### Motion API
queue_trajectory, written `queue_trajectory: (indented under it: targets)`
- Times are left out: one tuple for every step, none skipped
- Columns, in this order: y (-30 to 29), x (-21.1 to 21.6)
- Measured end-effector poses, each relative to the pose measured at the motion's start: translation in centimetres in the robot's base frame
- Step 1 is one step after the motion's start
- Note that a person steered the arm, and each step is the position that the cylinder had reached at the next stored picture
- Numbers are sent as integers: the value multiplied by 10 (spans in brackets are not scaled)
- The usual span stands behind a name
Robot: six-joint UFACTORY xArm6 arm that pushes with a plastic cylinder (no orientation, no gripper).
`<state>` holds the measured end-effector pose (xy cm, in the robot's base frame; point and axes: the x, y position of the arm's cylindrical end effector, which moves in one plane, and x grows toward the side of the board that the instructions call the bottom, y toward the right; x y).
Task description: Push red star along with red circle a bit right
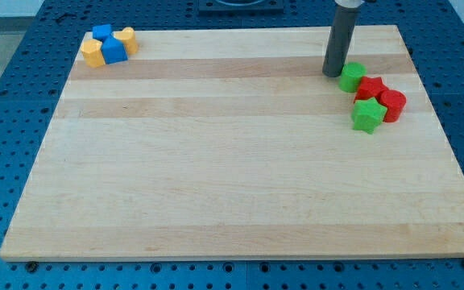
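My tip (331, 74) rests on the bench (216, 177), touching the left side of the green round block (351, 77). The end effector is a plain rod with no jaws. The red star (370, 88) sits just right-below that green block, the red circle (392, 105) beyond it, and the green star (367, 116) further below.

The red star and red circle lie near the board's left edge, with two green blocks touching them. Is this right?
Not quite. The camera view shows the red star and red circle near the board's right edge, not the left. The two green blocks do touch them.
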<state>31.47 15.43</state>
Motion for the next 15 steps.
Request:
queue_trajectory:
  targets:
    - [9, 0]
    - [9, 0]
    - [-14, 0]
    - [-29, 8]
    - [-29, 20]
    - [-29, 41]
    - [-28, 58]
    - [-27, 76]
    - [-21, 91]
    - [-17, 94]
    - [-20, 84]
    - [-20, 66]
    - [-11, 59]
    - [5, 59]
    - [24, 59]
